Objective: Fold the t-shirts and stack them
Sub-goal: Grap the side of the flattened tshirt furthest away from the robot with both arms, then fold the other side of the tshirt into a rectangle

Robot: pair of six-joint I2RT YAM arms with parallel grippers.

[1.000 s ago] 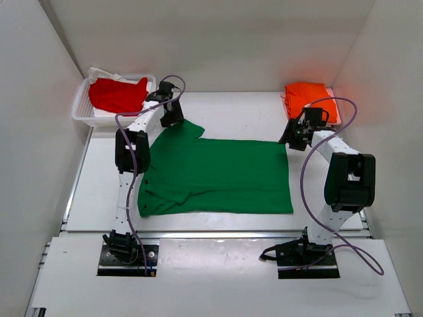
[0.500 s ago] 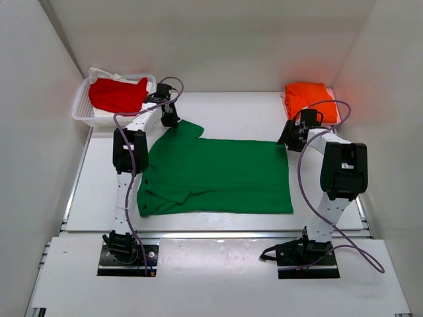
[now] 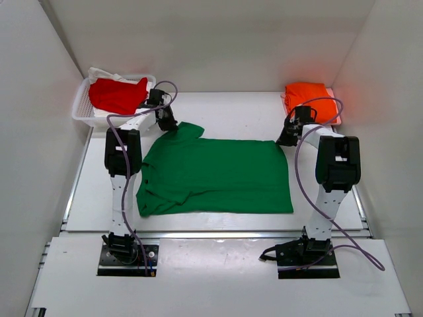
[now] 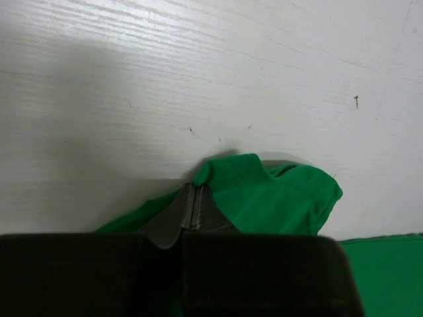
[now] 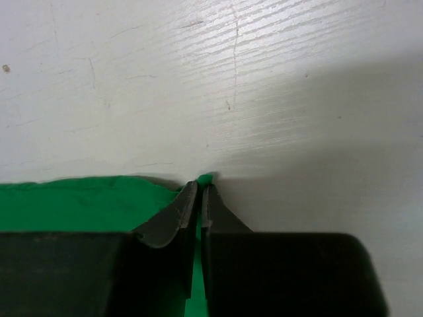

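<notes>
A bright green t-shirt (image 3: 218,175) lies spread flat in the middle of the table. My left gripper (image 3: 168,124) is at its far left sleeve corner. In the left wrist view that gripper (image 4: 193,191) is shut, with a bunched fold of green cloth (image 4: 271,198) at its tips. My right gripper (image 3: 285,139) is at the shirt's far right corner. In the right wrist view that gripper (image 5: 200,190) is shut on a thin edge of the green cloth (image 5: 79,205), a bit of which pokes out past the tips. A red t-shirt (image 3: 117,94) lies in the basket. An orange t-shirt (image 3: 307,96) lies folded at the far right.
A white mesh basket (image 3: 82,112) stands at the far left corner, close to my left gripper. White walls close in the table on three sides. Both arm bases are bolted at the near edge.
The right arm has reached a little lower. Both grippers have closed on the far corners of the green t-shirt, the left one first.
</notes>
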